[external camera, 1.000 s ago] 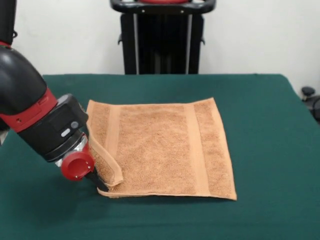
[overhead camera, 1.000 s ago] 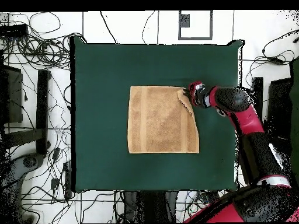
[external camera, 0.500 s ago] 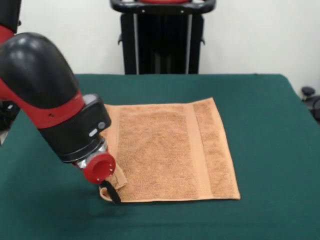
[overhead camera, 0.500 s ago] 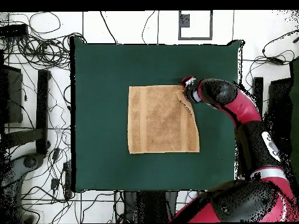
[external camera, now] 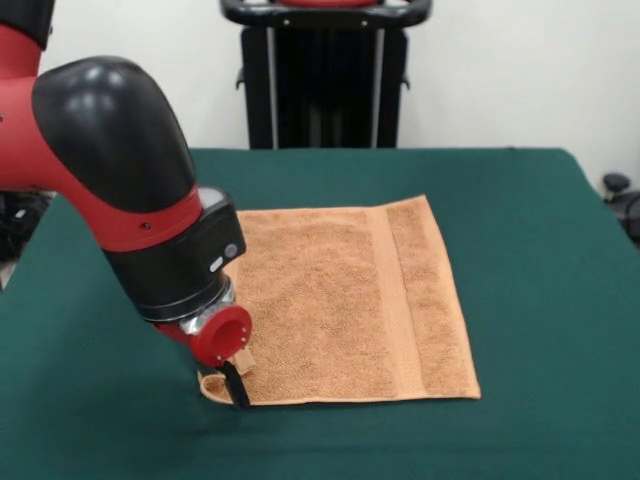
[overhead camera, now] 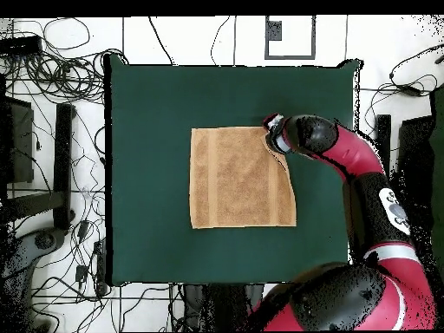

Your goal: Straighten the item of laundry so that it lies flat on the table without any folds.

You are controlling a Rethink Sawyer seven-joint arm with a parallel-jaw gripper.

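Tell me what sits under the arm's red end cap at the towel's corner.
Under it, the claw meets the towel corner, where a small curl of cloth remains. The arm covers the towel's side edge behind it, so any remaining fold there is hidden.

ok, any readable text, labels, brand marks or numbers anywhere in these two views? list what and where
None readable.
Arm: no lettering shows on the red and black shells; a small pale mark on the wrist housing is too small to read.
Towel: plain, no print; no tag in sight.
Table: bare green top, no markings.
Gripper: no label; it sits at the towel's corner.
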